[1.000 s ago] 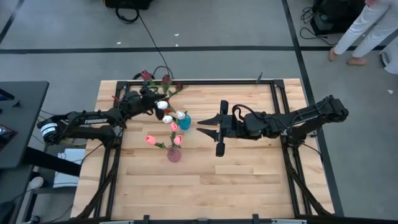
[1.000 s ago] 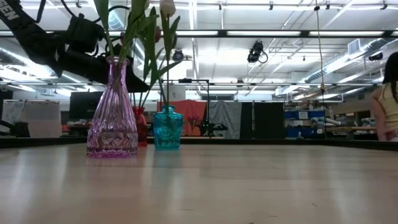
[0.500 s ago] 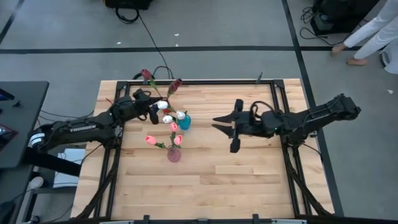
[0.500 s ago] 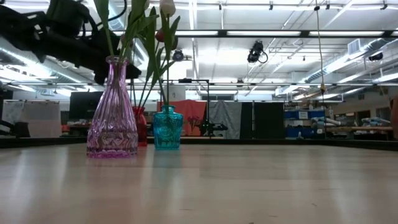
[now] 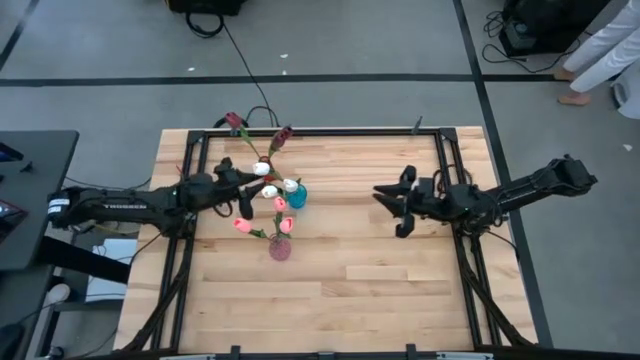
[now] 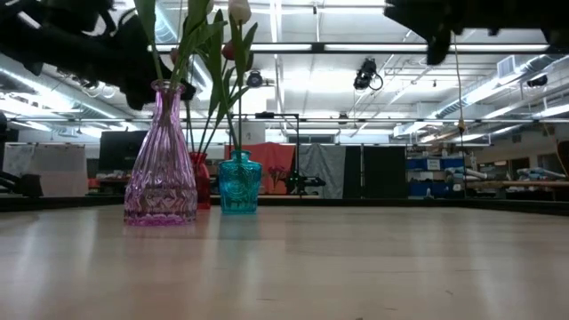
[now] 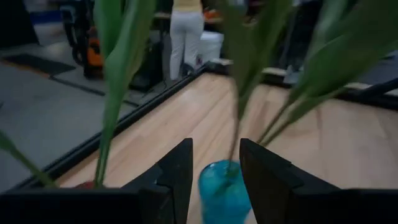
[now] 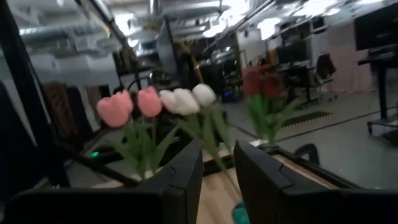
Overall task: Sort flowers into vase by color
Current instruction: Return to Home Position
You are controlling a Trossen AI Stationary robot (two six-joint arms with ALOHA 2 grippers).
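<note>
The left arm stretches long across the bench [image 5: 350,290] from its left edge, its end effector [image 5: 241,190] released and empty just beside the teal vase [image 5: 297,197]. The right arm reaches in from the right, its end effector [image 5: 390,210] also released, well apart from the vases. The flowers [image 5: 279,204] stand sorted: pink in the pink vase [image 5: 280,248], white in the teal, dark red in the red vase [image 6: 201,180].
</note>
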